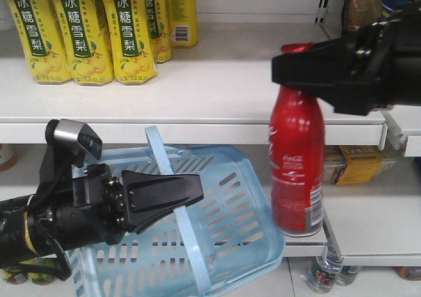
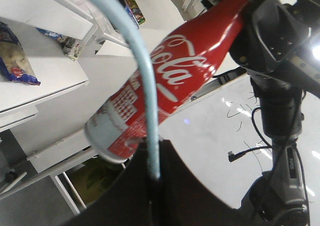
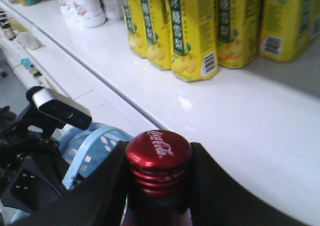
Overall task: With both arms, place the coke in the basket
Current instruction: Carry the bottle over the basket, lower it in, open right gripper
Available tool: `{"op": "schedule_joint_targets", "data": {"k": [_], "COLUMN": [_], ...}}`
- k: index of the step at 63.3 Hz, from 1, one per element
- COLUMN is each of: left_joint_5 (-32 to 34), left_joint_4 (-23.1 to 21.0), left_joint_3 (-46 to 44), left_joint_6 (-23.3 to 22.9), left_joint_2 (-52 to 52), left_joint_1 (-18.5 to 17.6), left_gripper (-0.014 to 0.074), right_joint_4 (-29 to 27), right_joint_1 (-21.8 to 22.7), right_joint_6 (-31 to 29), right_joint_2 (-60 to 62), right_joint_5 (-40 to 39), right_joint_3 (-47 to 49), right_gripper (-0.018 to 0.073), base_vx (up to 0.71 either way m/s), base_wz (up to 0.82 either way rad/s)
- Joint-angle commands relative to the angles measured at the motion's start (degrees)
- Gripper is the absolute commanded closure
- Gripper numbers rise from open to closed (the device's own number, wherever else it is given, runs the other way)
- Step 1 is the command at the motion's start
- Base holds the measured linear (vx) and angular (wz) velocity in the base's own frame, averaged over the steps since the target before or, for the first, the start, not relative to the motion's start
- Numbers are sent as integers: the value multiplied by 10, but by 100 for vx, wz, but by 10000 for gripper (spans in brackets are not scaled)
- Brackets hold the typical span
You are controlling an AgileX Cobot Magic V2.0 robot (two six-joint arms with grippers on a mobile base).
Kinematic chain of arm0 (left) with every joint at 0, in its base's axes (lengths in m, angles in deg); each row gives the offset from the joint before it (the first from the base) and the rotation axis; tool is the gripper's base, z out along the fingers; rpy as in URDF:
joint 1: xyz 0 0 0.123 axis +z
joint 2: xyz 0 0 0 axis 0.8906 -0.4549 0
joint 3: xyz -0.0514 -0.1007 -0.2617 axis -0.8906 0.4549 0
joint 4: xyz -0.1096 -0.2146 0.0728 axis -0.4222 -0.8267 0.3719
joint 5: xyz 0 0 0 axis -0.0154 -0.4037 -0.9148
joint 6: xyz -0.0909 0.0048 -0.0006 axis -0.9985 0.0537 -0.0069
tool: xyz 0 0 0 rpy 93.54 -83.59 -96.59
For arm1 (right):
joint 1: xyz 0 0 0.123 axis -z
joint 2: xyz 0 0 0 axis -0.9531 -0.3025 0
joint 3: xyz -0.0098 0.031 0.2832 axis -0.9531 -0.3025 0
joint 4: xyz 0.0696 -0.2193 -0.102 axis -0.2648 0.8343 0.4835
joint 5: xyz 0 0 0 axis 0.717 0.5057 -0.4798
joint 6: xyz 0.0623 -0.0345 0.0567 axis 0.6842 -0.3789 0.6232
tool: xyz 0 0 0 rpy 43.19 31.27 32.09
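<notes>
The coke (image 1: 297, 169), an all-red bottle with white lettering, hangs upright in front of the shelves, its base level with the lower shelf's front edge. My right gripper (image 1: 296, 70) is shut on its neck just under the red cap (image 3: 158, 158). The pale blue basket (image 1: 230, 225) hangs tilted at lower left, its opening turned toward the bottle. My left gripper (image 1: 181, 192) is shut on the basket's flat hoop handle (image 2: 145, 91), which runs up between the jaws. In the left wrist view the coke (image 2: 170, 81) lies just beyond the handle.
Yellow pear-drink cartons (image 1: 85, 31) stand in a row on the upper white shelf (image 1: 217, 87). A yellow packet (image 1: 358, 165) lies on the lower shelf behind the bottle. Small bottles (image 1: 325, 274) stand on the floor under the shelf.
</notes>
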Motion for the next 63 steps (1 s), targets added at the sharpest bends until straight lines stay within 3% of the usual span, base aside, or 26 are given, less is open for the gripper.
{"op": "schedule_joint_targets", "data": {"k": [1, 13, 37, 48, 63], "left_joint_5": [136, 136, 136, 136, 136], "left_joint_4": [-39, -39, -39, -39, -39], "left_joint_3": [-14, -14, -14, -14, -14], "left_joint_6": [4, 4, 4, 4, 4], "left_joint_2": [16, 16, 16, 16, 16], "left_joint_1": [-1, -1, -1, -1, -1], "left_gripper": [603, 603, 603, 603, 603], "right_joint_4": [-52, -17, 0, 1, -7], "right_joint_1": [-46, -109, -110, -110, -110], "right_joint_6": [-35, -34, -35, -36, -35], "right_joint_2": [-32, -72, -121, -125, -125], "right_joint_5": [-34, -112, -76, -76, -85], "right_joint_3": [20, 20, 20, 20, 20], "right_gripper": [563, 563, 517, 374, 79], "base_vx": [0, 0, 0, 0, 0], "base_wz": [0, 0, 0, 0, 0]}}
